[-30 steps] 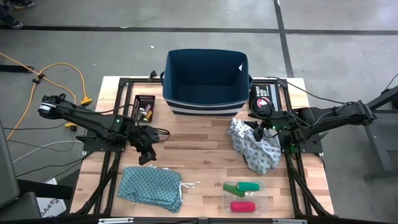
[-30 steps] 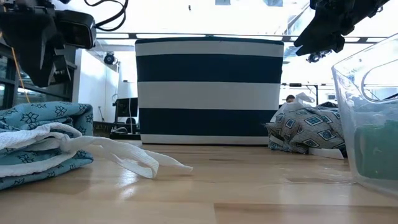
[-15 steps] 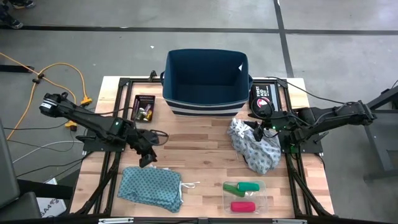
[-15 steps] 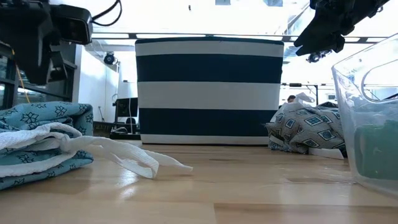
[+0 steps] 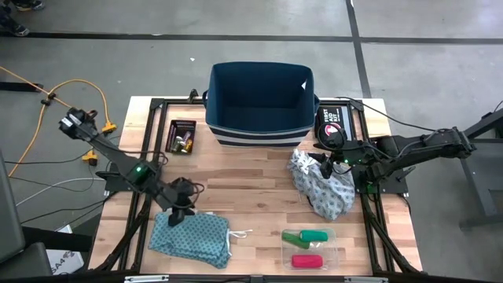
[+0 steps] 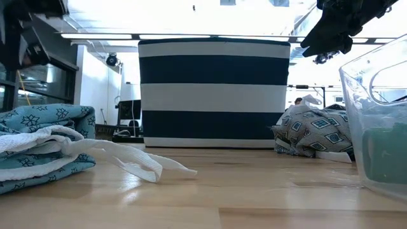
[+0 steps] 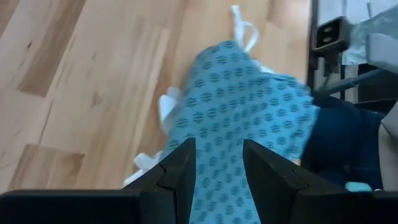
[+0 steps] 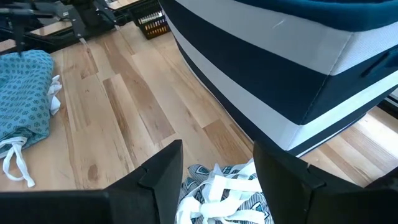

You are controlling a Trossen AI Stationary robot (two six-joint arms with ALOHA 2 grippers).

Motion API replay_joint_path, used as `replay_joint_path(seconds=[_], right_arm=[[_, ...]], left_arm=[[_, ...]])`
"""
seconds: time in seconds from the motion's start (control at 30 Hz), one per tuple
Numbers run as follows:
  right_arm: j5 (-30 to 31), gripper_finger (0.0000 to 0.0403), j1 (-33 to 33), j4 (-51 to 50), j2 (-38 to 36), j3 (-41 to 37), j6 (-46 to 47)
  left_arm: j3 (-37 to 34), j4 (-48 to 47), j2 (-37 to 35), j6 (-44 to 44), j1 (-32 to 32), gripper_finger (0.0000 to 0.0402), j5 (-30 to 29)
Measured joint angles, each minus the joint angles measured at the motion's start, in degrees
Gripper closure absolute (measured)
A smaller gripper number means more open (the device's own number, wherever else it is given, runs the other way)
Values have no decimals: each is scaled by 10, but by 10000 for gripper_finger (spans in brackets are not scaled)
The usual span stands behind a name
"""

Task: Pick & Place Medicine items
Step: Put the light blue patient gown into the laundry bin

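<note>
Your wooden surface (image 5: 244, 185) sits on a grey concrete floor, with a navy-and-white striped bin (image 5: 260, 102) at its far edge. Your left gripper (image 5: 181, 209) hangs over the near-left part of the surface, right above the far edge of the teal patterned cloth (image 5: 191, 237); its jaws stand partly apart and hold nothing. Your right gripper (image 5: 324, 167) hovers over the grey patterned cloth (image 5: 322, 185) near the bin, jaws likewise partly apart and empty. The medicine items lie well apart from both grippers: two green tubes (image 5: 307, 236) and a red-pink tube (image 5: 306, 261) rest in a clear tray (image 5: 332, 248) at the near edge. A black first aid pouch (image 5: 331, 125) lies beside the bin on the right.
</note>
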Motion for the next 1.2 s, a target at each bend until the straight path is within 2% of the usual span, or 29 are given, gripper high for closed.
replay_joint_path(seconds=[0.33, 0.47, 0.8, 1.0, 1.2], right_arm=[[0, 219, 0, 0, 0, 0, 0], [0, 219, 0, 0, 0, 0, 0], [0, 219, 0, 0, 0, 0, 0], [0, 219, 0, 0, 0, 0, 0], [0, 219, 0, 0, 0, 0, 0]], left_arm=[[130, -48, 96, 114, -15, 275, -2], [167, -51, 139, 134, -33, 275, -1], [208, -50, 202, 115, -124, 275, -38], [211, -37, 228, 57, -165, 275, -52], [215, -23, 258, 26, -208, 275, -96]])
